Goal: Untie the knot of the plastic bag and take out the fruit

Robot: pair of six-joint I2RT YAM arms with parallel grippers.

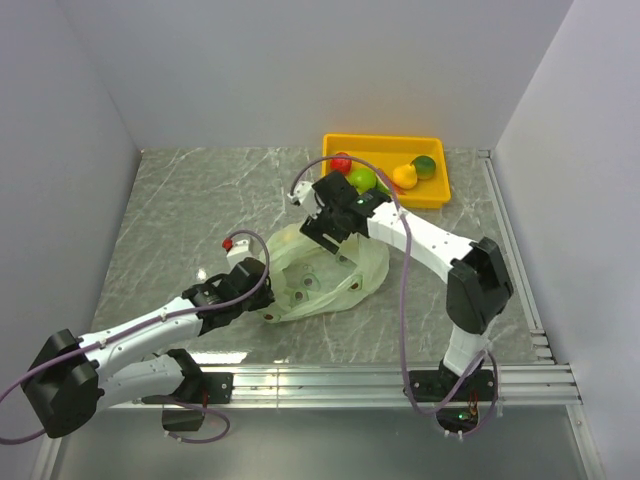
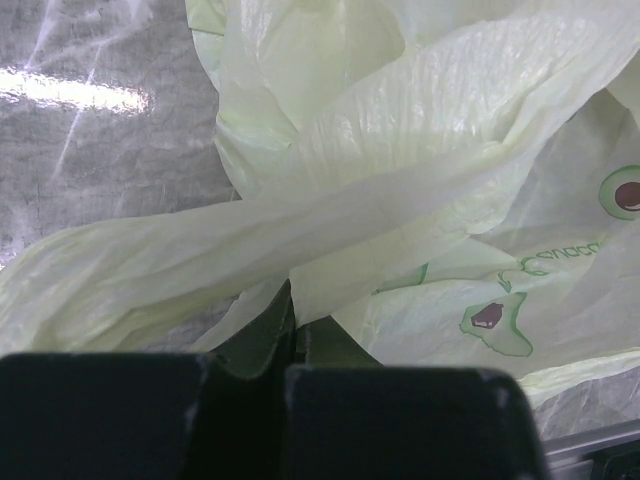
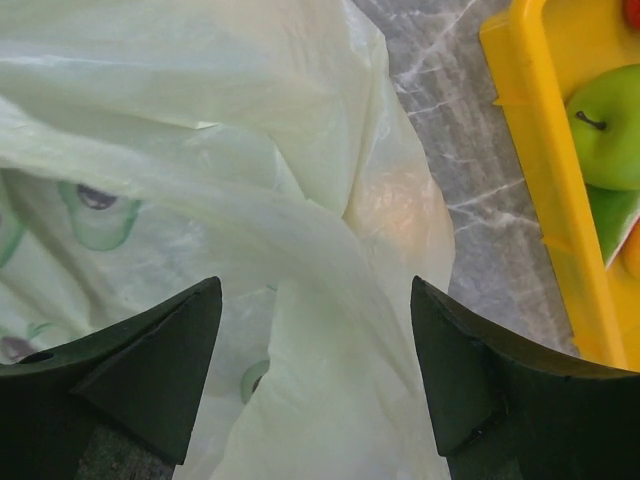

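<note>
The pale green plastic bag [image 1: 322, 282] lies slack and open in the middle of the table. No knotted lump shows. My left gripper [image 1: 262, 292] is shut on a fold of the bag's near-left edge; in the left wrist view the film [image 2: 400, 180] runs into the closed fingertips [image 2: 290, 300]. My right gripper [image 1: 326, 226] is open over the bag's far edge, its jaws either side of a ridge of film [image 3: 300, 230]. A red apple [image 1: 341, 163], a green apple [image 1: 362, 179], a yellow pear [image 1: 404, 176] and a green citrus [image 1: 425, 167] lie in the yellow tray [image 1: 385, 140].
The tray stands at the back right, just behind my right wrist; its wall [image 3: 530, 150] and the green apple [image 3: 610, 125] show in the right wrist view. White walls close in the left, back and right sides. An aluminium rail [image 1: 380, 380] runs along the near edge.
</note>
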